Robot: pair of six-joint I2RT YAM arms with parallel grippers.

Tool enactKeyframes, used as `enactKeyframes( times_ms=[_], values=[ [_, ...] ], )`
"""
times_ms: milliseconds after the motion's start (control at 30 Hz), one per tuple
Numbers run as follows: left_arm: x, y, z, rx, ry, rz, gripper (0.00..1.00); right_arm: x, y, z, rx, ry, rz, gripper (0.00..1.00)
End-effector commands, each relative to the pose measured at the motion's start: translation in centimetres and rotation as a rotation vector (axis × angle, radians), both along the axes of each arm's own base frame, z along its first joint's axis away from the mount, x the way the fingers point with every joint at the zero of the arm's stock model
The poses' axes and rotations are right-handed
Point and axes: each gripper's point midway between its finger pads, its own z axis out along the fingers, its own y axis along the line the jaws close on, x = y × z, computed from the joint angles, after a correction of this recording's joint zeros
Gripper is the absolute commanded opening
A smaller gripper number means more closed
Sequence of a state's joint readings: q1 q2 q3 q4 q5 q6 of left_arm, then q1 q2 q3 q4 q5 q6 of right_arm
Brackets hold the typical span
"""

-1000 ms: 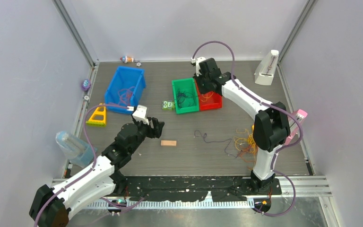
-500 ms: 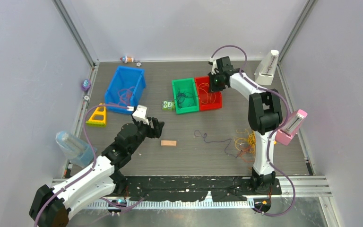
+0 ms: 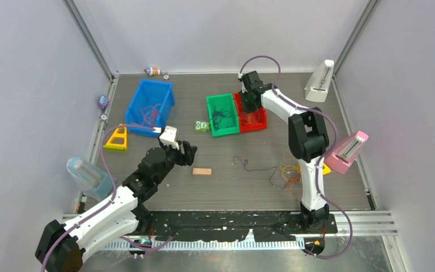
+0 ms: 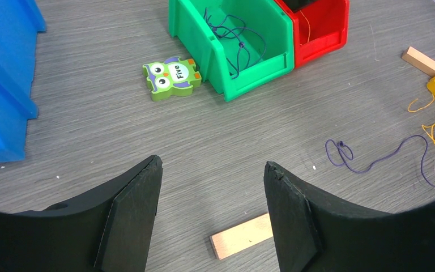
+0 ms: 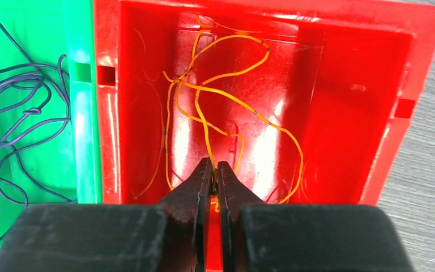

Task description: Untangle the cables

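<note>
My right gripper (image 5: 215, 164) hangs over the red bin (image 5: 419, 68), shut on an orange cable (image 5: 232, 96) that loops down across the bin's floor. From above, the right gripper (image 3: 251, 105) points down into the red bin (image 3: 259, 126). Purple cables (image 5: 11, 113) lie in the green bin (image 3: 209, 113) beside it. One loose purple cable (image 4: 374, 161) lies on the table, next to an orange-yellow tangle (image 3: 291, 170) near the right arm's base. My left gripper (image 4: 212, 164) is open and holds nothing, well above the table just short of a wooden block (image 4: 241, 238).
A blue bin (image 3: 164, 93) with reddish strands stands at the back left. A green owl tile (image 4: 171, 76) lies by the green bin. A yellow triangle (image 3: 116, 139), a clear bottle (image 3: 88, 175), a white stand (image 3: 319, 82) and a pink stand (image 3: 345, 152) sit near the edges.
The right arm swung right behind the bins, then back left, with its elbow folding in; its gripper is now over the red bin. The left arm has not moved.
</note>
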State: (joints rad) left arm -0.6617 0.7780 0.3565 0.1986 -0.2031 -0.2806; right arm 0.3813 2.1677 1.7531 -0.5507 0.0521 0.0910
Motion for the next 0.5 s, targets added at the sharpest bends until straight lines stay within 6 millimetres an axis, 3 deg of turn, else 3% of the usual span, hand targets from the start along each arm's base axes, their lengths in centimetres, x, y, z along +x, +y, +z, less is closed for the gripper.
enactKeyframes(
  times_ms=[0,133,467],
  values=[
    [0.6,-0.1,1.8,-0.03,-0.053,0.016,0.67,1.0,-0.5,0.6,-0.047,-0.036,-0.061,0.14],
    [0.6,-0.1,1.8,-0.029,-0.053,0.015,0.67,1.2,-0.3,2.2,-0.051,-0.073,-0.069,0.19],
    [0.6,-0.1,1.8,-0.031,-0.052,0.014,0.67,1.3,-0.6,9.4,-0.005,-0.201,-0.111,0.36]
  ],
)
